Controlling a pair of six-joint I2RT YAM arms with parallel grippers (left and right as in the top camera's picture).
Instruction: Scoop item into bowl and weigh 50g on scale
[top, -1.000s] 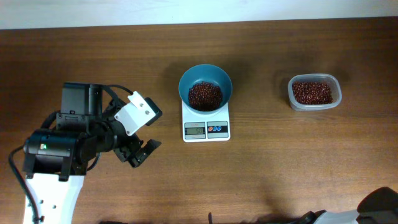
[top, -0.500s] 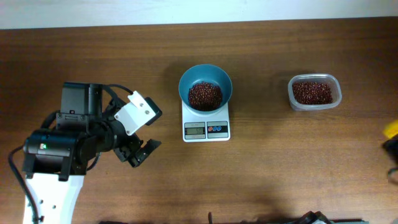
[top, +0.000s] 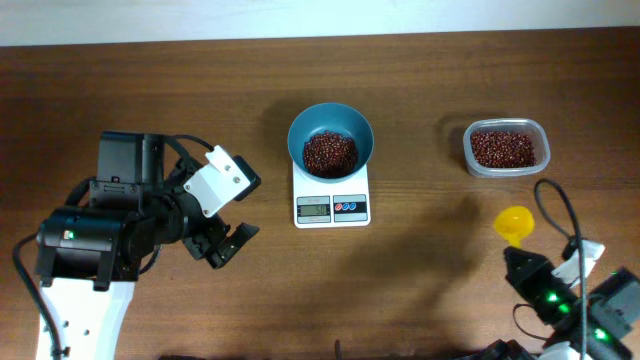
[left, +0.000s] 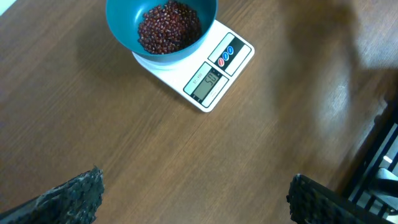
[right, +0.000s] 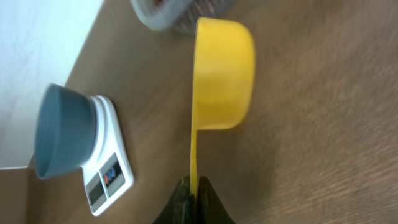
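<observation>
The teal-blue bowl (top: 330, 139) sits on the white scale (top: 331, 206) at table centre and holds a heap of dark red-brown beans (top: 329, 153). The bowl (left: 160, 30), beans (left: 169, 26) and scale (left: 214, 73) show in the left wrist view; the display seems to read 50. My left gripper (top: 224, 247) is open and empty, left of the scale. My right gripper (right: 193, 190) is shut on the handle of a yellow scoop (right: 221, 74), at the lower right (top: 513, 224). The bowl (right: 61, 132) and scale (right: 108, 177) also show in the right wrist view.
A clear plastic tub (top: 506, 148) holding more beans stands at the right, just beyond the scoop; its edge shows in the right wrist view (right: 180, 11). The left arm's body (top: 95, 240) fills the lower left.
My right arm has come into view from the lower right edge, carrying the yellow scoop leftward toward the tub. The left arm, bowl and scale have not moved.
</observation>
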